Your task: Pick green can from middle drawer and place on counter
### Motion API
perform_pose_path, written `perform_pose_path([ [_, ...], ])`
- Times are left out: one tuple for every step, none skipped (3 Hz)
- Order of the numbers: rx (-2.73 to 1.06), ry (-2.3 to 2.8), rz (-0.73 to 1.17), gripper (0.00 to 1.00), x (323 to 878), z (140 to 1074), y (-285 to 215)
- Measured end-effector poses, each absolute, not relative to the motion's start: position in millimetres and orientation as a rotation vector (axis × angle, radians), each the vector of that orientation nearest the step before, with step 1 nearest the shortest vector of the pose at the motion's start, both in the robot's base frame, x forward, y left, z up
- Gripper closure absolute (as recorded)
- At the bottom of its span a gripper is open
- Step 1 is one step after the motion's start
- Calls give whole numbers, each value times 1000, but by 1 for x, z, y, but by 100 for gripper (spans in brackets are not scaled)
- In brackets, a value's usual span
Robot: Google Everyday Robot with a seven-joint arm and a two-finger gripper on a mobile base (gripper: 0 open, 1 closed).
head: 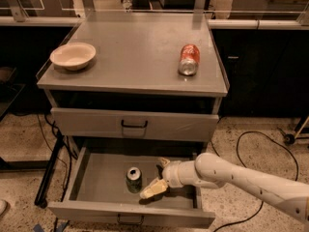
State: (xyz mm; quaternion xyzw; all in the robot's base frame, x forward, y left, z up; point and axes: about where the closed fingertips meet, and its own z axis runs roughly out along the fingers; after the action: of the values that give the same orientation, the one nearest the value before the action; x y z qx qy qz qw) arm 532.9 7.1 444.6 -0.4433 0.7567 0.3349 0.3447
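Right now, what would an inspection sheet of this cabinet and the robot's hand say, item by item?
Surface: counter, flat grey top; the green can is not on it.
Job's things: green can stands upright on the floor of the open middle drawer.
Clutter: bowl, pale, on the counter's left side; orange-red can lying on its side at the right.
Grippers: gripper is inside the drawer, just beside the green can, fingers spread, not closed on it.
Cables: black cable loops on the floor at the picture's right; more run beside the cabinet's left.
Surroundings: drawer above is shut; speckled floor; dark benches behind.
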Motion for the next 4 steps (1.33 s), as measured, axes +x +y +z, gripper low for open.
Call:
perform_pose_path([
  [-1152, 1965, 870, 0, 533, 445, 7],
  [-1154, 1948, 904, 0, 551, 419, 29],
  [-1154, 1948, 904, 0, 551, 419, 29],
  [-1121, 1918, 890, 0, 555, 413, 38],
])
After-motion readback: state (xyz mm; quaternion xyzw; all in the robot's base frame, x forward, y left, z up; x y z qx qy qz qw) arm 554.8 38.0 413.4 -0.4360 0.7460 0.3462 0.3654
